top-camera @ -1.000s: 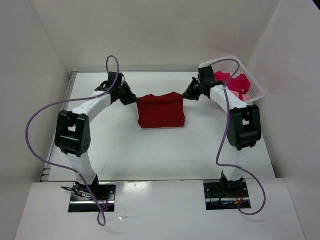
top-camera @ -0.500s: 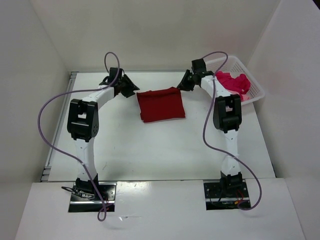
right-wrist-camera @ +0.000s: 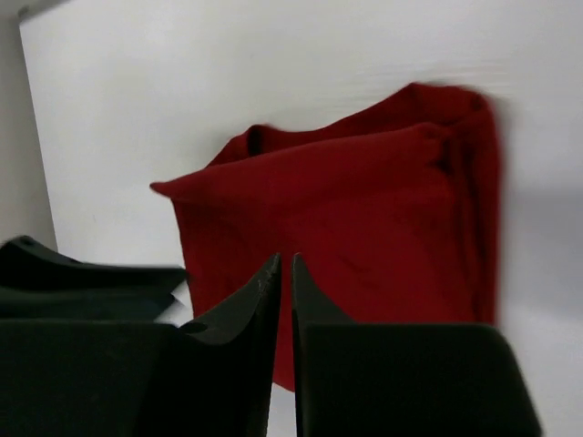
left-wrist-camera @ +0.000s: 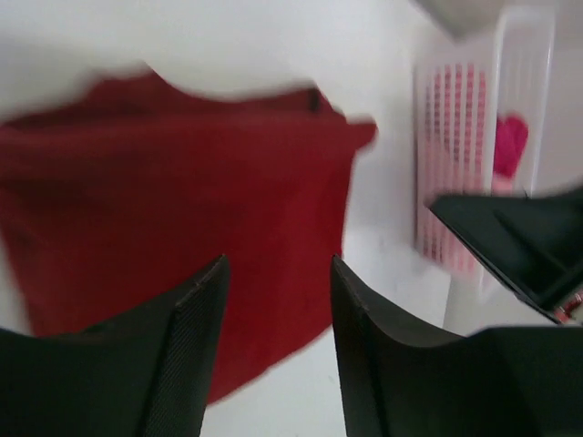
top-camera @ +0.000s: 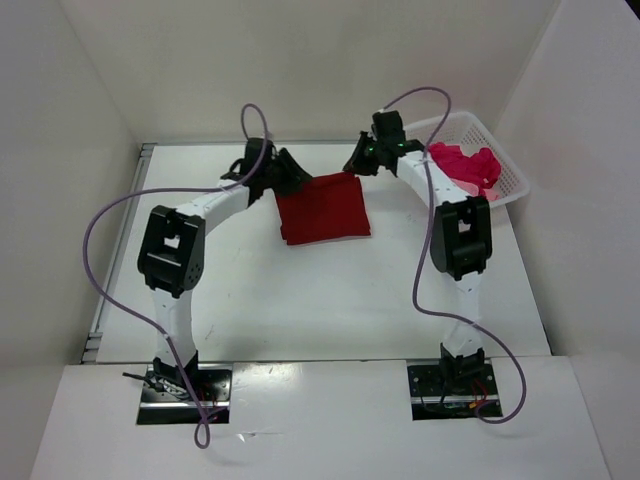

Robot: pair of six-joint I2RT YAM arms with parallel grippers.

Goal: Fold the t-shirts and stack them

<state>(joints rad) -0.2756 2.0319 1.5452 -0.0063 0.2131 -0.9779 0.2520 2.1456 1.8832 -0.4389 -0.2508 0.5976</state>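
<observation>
Folding stage: plain dark red cloth t-shirt (top-camera: pixel 322 208) lying as a compact folded rectangle on the white table (top-camera: pixel 300 300), toward the far side, between the two grippers.
Left gripper (left-wrist-camera: pixel 278 273): spread, nothing between the fingers, hovering by the shirt's far left corner.
Right gripper (right-wrist-camera: pixel 282 269): nearly pressed together with only a slit showing, pinching nothing, just off the far right corner.
Waiting pile: crumpled magenta-pink cloth (top-camera: pixel 465 165) inside the white plastic lattice basket (top-camera: pixel 515 180), far right.
Doing it well: probably a last fold or tidy-up; pinch matching corners on both sides, lift together, keep layers aligned, lay down without dragging.
Risk: catching only the top layer and undoing the fold.
</observation>
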